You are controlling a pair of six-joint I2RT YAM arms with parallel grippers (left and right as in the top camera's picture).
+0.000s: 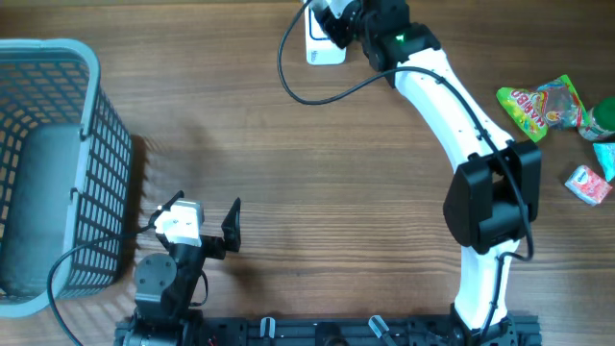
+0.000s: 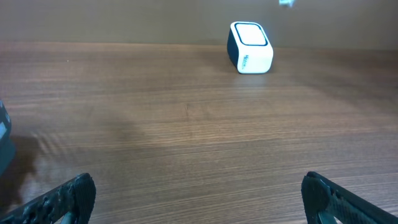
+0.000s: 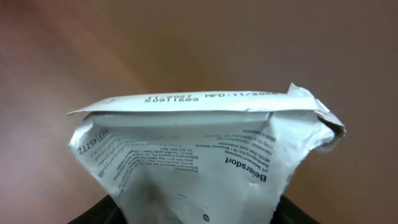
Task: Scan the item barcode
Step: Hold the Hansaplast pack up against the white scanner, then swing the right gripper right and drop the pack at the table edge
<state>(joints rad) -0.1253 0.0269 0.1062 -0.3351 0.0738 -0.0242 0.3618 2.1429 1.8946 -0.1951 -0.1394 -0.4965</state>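
**Fig.** My right pincer (image 1: 336, 19) was at the far edge of the table (image 1: 317, 173), closed on the lower part of a crumpled white packet (image 3: 205, 155). It held the packet at the white scanner (image 1: 325, 48). The overhead view did not settle whether the packet was over the scanner or just beside it.

The face toward my wrist camera carried small print and a date line along the sealed top, but no barcode that I could make out. I judged that the code lay on the other face or under my fingers. A good scan would call for three things:

- turning the coded face squarely to the scanner's window
- keeping the film flat where it was creased
- holding steady without covering the bars

My left pincer (image 2: 199, 196) stood wide open and empty near the near edge.

Of containers there was one, a blue-grey mesh basket (image 1: 91, 125) at the left edge. A rounded grey shape showed inside it, and I could not tell whether that was its floor or its contents. A sweet bag (image 1: 538, 104) and small packets (image 1: 588, 183) lay loose by the right edge.
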